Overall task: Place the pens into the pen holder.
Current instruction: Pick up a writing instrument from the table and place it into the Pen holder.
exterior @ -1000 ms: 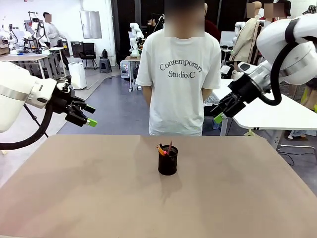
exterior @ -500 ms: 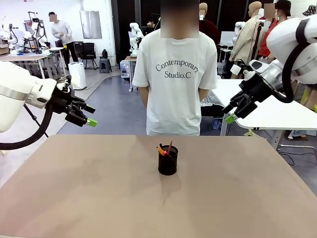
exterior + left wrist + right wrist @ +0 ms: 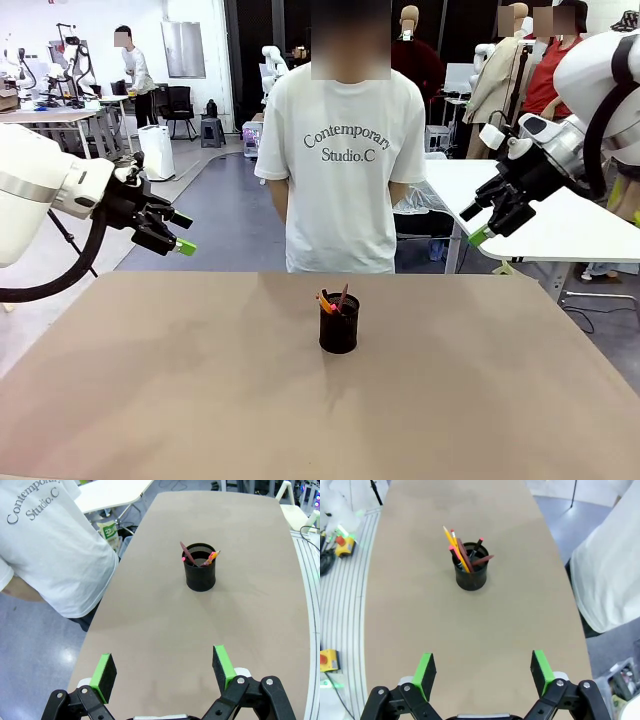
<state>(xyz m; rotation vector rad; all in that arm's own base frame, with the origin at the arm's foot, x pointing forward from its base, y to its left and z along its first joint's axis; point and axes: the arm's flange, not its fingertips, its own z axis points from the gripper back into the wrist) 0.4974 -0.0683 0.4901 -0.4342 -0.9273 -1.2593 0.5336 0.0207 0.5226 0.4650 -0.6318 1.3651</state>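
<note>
**Operator:** Right wrist view first: my right gripper (image 3: 482,672) has its jaws spread wide with nothing between the green pads, and under them I see bare table (image 3: 485,625). The left wrist view gives me the same for the left gripper (image 3: 165,672): jaws released, nothing held.

**Colleague:** And where do the arms sit relative to the work?

**Operator:** From the front, the left gripper (image 3: 170,232) hangs in the air off the table's left far corner, and the right gripper (image 3: 493,217) hangs off the right far side. Both are well apart from the pen holder (image 3: 339,322).

**Colleague:** Where is the holder, and what's in it?

**Operator:** It stands upright near the middle of the table, on the person's (image 3: 340,150) half. The pens (image 3: 465,555) stand inside it, leaning on the rim: I can make out a yellow-orange pencil-like one (image 3: 456,547), a reddish-brown one (image 3: 482,560) and a black one with a red end (image 3: 477,545). A pink tip shows too, but I can't tell which stick it belongs to.

**Colleague:** Anything loose on the table?

**Operator:** I see no pen lying on the tabletop in any of my three views, and the person stands at the far edge with arms down, hands out of my sight.

**Colleague:** So your read?

**Operator:** I judge the task done: pens in the holder, both grippers free and away from it. Nothing seems left to place.
</note>
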